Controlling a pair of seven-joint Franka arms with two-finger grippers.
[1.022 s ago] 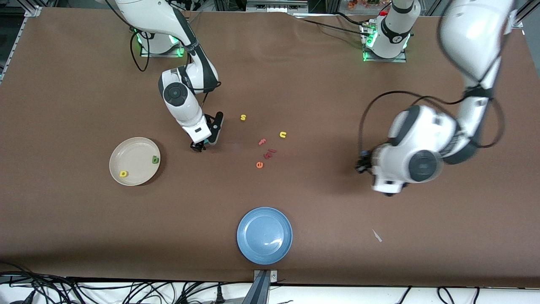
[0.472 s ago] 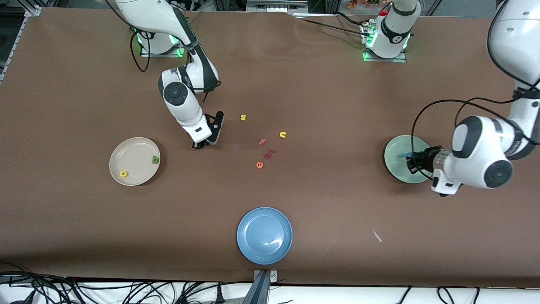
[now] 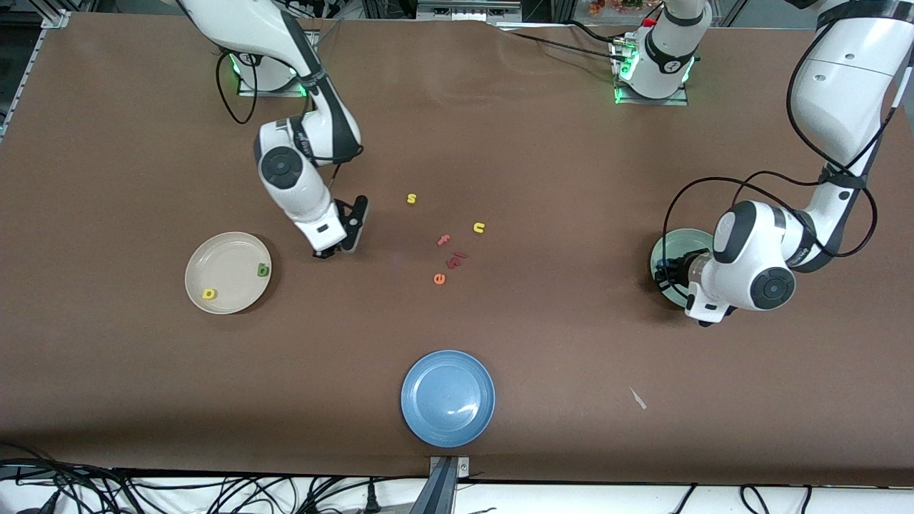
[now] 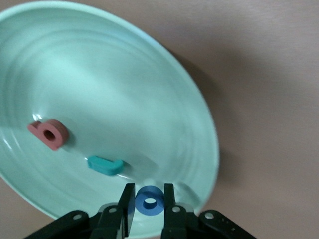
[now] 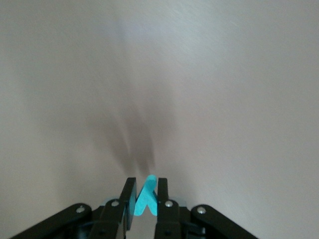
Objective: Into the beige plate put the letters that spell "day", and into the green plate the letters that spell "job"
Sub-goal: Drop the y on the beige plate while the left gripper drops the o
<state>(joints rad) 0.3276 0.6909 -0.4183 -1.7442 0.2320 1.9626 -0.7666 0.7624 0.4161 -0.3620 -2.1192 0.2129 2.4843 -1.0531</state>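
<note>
The right hand (image 5: 144, 201), pinching the teal y (image 5: 146, 199), hangs over bare table (image 3: 543, 164); the beige plate (image 3: 235, 246) lies nearer the front camera, toward the right arm's end. The left hand (image 4: 148, 204) grips the blue o (image 4: 149, 200) over the green plate (image 4: 114, 84).

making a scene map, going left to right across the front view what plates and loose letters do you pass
beige plate → yellow a → green d → yellow s → blue plate and the red and orange letters → yellow u → green plate
</note>
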